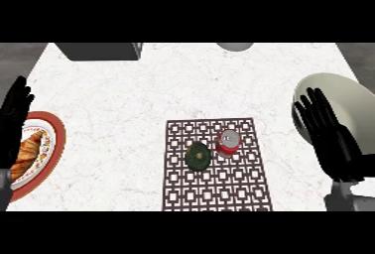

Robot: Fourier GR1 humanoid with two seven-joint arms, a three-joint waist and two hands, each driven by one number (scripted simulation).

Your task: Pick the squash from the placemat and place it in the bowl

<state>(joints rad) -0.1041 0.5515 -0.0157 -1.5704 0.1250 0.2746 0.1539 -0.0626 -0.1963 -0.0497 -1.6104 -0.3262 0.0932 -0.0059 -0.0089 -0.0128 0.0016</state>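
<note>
— Squash [198,156] lying on the placemat [249,193], left of centre, just beside a red can [228,143] with a pale lid. Sitting free, nothing touching it from above.

— And looking like what?

— Dark green, rounded, a bit taller than wide from this angle, with a small paler spot near the middle, probably the stem end. Likely sitting stable on the flat weave, not rolling anywhere.

— Right hand [333,136]?

— Hanging at the view's right, fingers straight and spread apart, holding nothing. Overlapping the pale bowl [322,82] at the tabletop's [132,99] right edge, so covering part of its rim. Well apart from the squash; task apparently not begun.

— Why poised there, though?

— Probably being the nearer hand to both bowl and placemat, so the sensible one for the pick. Needing to swing leftward and down, approaching from the squash's left or top to avoid knocking the can.

— Left hand [16,111]?

— Resting at the left edge, fingers up and relaxed, empty, beside a red-rimmed plate [55,144] carrying a croissant [29,151]. Staying out of the way, seemingly.

— Anything else?

— Dark box [99,50] at the far edge, and a grey rounded object [234,46] cut off at the top. Neither mattering here.
</note>
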